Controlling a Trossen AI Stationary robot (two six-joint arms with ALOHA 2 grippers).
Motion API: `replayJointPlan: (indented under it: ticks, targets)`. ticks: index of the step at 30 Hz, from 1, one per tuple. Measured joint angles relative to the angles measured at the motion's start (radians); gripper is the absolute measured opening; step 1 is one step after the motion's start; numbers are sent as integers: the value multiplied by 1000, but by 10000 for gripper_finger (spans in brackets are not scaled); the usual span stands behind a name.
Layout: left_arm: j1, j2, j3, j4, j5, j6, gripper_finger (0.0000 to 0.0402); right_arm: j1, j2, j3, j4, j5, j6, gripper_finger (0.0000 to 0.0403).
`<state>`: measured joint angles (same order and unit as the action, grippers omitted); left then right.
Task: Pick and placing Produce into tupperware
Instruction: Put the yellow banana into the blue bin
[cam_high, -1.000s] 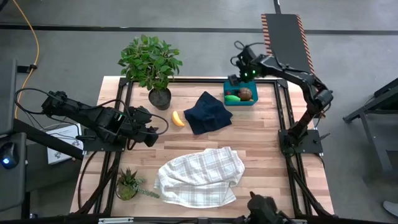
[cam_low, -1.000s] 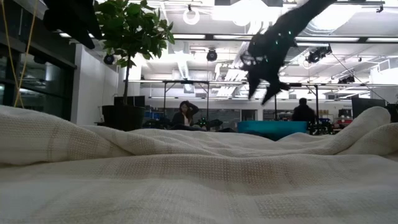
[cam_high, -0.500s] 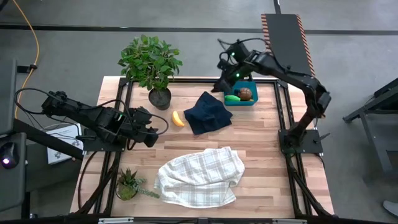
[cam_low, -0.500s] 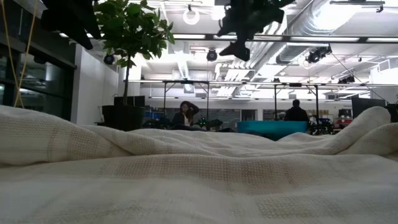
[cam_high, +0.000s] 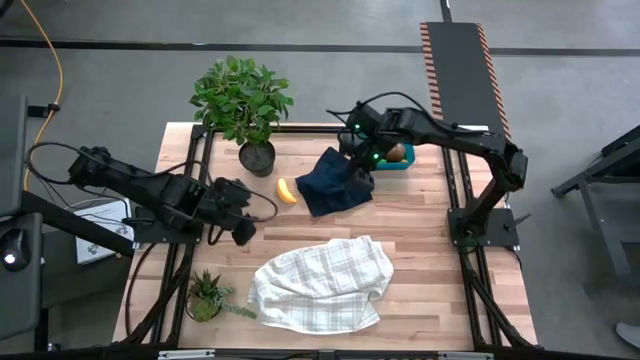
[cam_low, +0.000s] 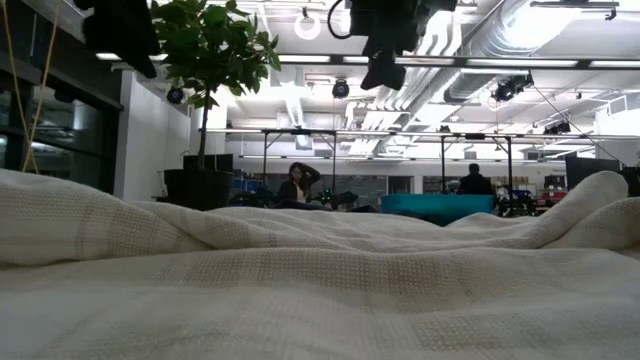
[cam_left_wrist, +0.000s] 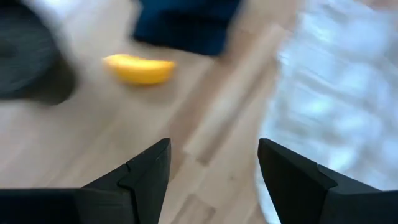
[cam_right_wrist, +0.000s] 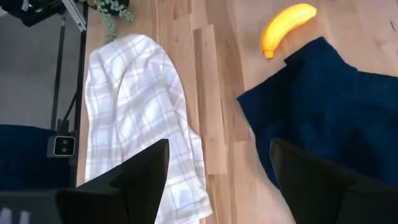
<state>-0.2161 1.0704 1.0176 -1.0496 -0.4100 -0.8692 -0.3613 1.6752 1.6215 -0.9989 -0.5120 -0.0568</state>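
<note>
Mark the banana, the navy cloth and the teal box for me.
banana (cam_high: 286, 191), high view, middle of the yellow fruit.
navy cloth (cam_high: 330, 185), high view, centre of the crumpled fabric.
teal box (cam_high: 391, 166), high view, its near wall, partly behind the right arm.

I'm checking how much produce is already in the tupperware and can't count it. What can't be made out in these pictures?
- High view: the right gripper and arm cover most of the tupperware; only a brown piece shows clearly, so its contents can't be counted.
- Low view: the white checked cloth fills the foreground, hiding the tabletop and the produce.
- Left wrist view: motion blur smears the banana and navy cloth.
- Cherries: not found in any view.
</note>
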Motion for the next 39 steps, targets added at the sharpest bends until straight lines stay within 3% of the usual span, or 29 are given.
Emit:
replayJointPlan:
  ticks: [5, 11, 16, 21, 25, 31, 39]
  targets:
    - [0, 89, 0, 150, 161, 270, 230, 10, 0, 0, -15, 9, 16, 270]
    - [0, 178, 0, 101, 199, 435, 230, 12, 0, 0, -118, 48, 22, 270]
    - [0, 204, 12, 91, 191, 576, 229, 22, 0, 0, -202, 114, 8, 270]
    - [1, 226, 80, 26, 119, 753, 229, 20, 0, 0, -207, 148, -6, 270]
    - [63, 286, 152, -51, 139, 846, 229, 2, -1, 0, -215, 224, -22, 270]
    - [184, 431, 284, -227, 126, 906, 229, -41, -6, 0, -228, 244, -37, 270]
    - [292, 545, 387, -233, 122, 1105, 229, -142, -65, 0, -266, 310, -100, 270]
